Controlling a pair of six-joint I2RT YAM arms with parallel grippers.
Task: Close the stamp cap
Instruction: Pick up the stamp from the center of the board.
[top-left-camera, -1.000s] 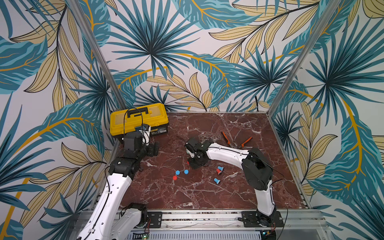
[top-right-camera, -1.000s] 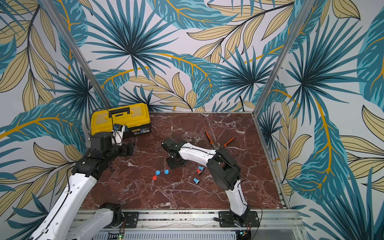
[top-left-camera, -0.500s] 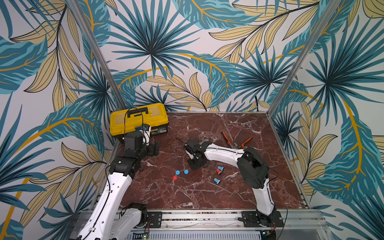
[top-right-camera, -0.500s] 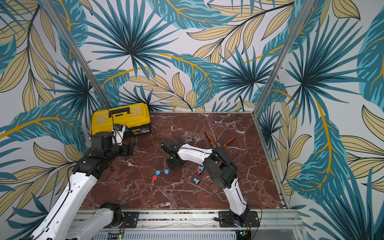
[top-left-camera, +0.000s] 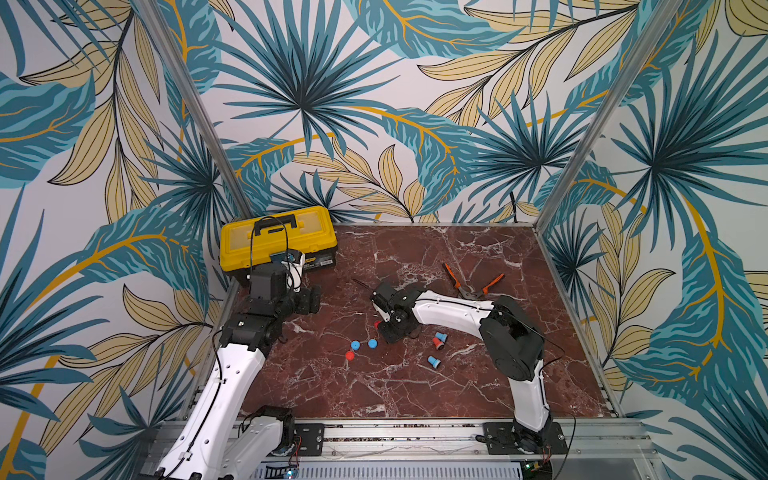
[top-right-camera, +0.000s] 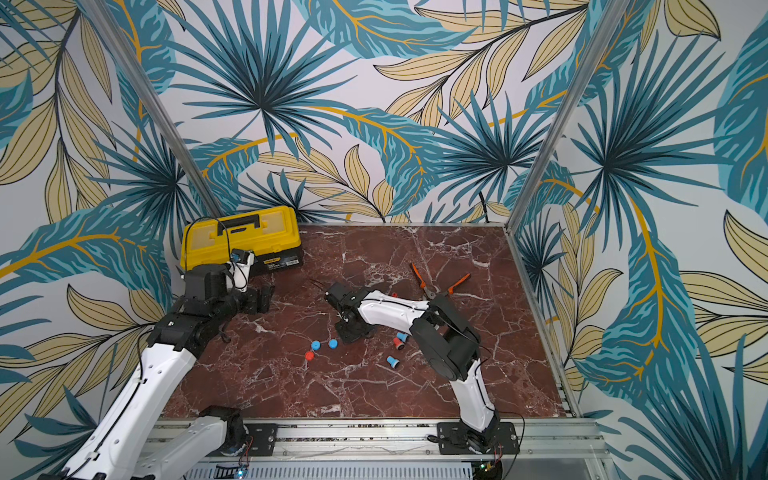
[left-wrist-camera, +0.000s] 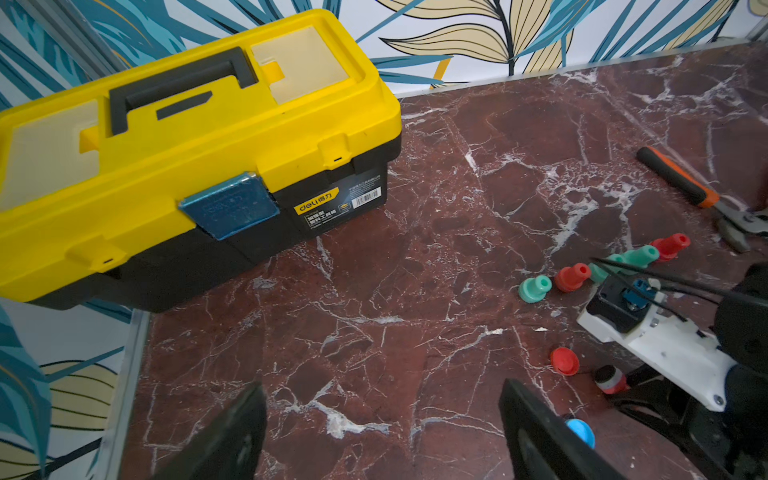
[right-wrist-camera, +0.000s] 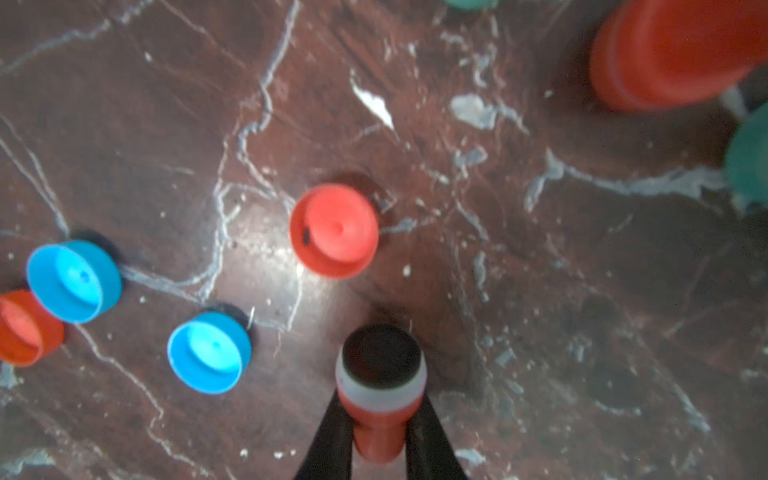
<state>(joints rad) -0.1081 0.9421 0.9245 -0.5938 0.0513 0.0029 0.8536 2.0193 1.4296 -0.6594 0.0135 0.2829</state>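
In the right wrist view my right gripper (right-wrist-camera: 380, 409) is shut on a red stamp (right-wrist-camera: 380, 382) with a white band and a bare black pad facing the camera. A loose red cap (right-wrist-camera: 334, 230) lies on the marble just ahead of the stamp, apart from it. The left wrist view shows the same stamp (left-wrist-camera: 610, 380) beside that cap (left-wrist-camera: 564, 360). In both top views the right gripper (top-left-camera: 388, 330) (top-right-camera: 349, 328) reaches down at mid-table. My left gripper (top-left-camera: 313, 297) (left-wrist-camera: 382, 390) hovers open and empty in front of the toolbox.
Two blue caps (top-left-camera: 355, 344) (top-left-camera: 372, 343) and another red cap (top-left-camera: 350, 355) lie left of the right gripper. Capless stamps (top-left-camera: 436, 343) (top-left-camera: 433, 361) lie to its right. Orange-handled pliers (top-left-camera: 471, 286) sit behind. A yellow toolbox (top-left-camera: 277, 239) stands at the back left.
The right gripper's jaws have closed onto the red stamp, and the right arm's elbow has barely moved. The left arm has not moved.
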